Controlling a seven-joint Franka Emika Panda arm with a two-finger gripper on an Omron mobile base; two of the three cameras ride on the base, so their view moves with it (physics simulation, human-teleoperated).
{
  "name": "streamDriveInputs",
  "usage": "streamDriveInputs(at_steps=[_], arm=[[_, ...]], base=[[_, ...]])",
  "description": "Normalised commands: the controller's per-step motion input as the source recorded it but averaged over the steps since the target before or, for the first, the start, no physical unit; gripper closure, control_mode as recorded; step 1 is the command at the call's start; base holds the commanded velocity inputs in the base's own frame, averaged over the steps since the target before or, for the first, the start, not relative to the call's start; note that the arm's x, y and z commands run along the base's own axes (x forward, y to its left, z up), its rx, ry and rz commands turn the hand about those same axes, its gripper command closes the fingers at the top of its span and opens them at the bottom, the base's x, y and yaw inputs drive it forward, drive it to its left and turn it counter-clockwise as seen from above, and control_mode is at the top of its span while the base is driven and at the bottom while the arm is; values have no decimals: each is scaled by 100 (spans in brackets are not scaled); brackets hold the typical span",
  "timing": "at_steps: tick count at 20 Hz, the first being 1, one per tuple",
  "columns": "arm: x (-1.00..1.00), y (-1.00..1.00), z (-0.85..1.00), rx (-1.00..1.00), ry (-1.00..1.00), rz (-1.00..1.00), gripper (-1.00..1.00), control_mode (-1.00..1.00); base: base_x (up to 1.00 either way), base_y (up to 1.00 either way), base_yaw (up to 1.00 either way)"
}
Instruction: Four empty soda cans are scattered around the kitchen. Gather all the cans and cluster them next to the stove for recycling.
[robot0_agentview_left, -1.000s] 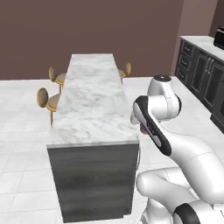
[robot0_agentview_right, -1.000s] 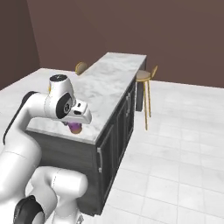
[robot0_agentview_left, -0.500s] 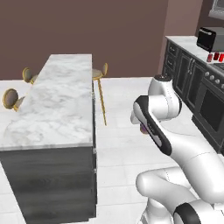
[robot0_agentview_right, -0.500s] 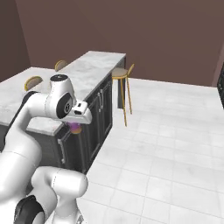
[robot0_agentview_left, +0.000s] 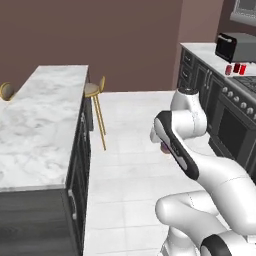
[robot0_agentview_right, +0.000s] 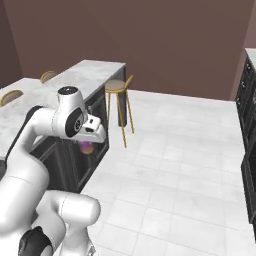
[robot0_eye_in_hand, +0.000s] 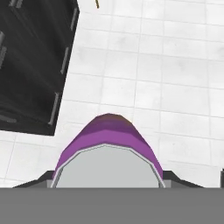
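The gripper (robot0_agentview_right: 88, 145) sits at left of centre in the right base view, tucked under the white wrist, and is clamped on the purple soda can (robot0_eye_in_hand: 108, 151), with a finger pressed against each side. In the hand view the can occupies the lower centre of the frame, its silver top facing the camera and its purple wall rising behind it, above pale floor tiles (robot0_eye_in_hand: 175, 74). In the left base view a small purple sliver of the same can (robot0_agentview_left: 164, 148) shows just right of centre, below the arm's bent link. The stove (robot0_agentview_left: 240, 97) lies along the right edge of the left base view, with a row of front knobs and a dark grate at its top. Three red soda cans (robot0_agentview_left: 236, 68) stand close together on the counter at the upper right of that view, between the stove and the black toaster oven (robot0_agentview_left: 235, 46). The marble-topped island (robot0_agentview_left: 40, 115) fills the left side of the left base view, with a gold-legged stool (robot0_agentview_left: 96, 110) beside its far end. In the hand view, dark cabinet fronts (robot0_eye_in_hand: 30, 61) fill the upper left.
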Motion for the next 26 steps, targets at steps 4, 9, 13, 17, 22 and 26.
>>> streamDriveInputs(at_steps=[4, 9, 13, 17, 22, 26], arm=[[0, 0, 0, 0, 0, 0, 100, 100], [0, 0, 0, 0, 0, 0, 100, 100], [0, 0, 0, 0, 0, 0, 100, 100], [0, 0, 0, 0, 0, 0, 100, 100], [0, 0, 0, 0, 0, 0, 100, 100], [0, 0, 0, 0, 0, 0, 100, 100]], base=[[95, -28, 0], [98, -21, 0], [100, -31, 0], [97, -40, 0], [92, -50, 0], [89, -54, -2]])
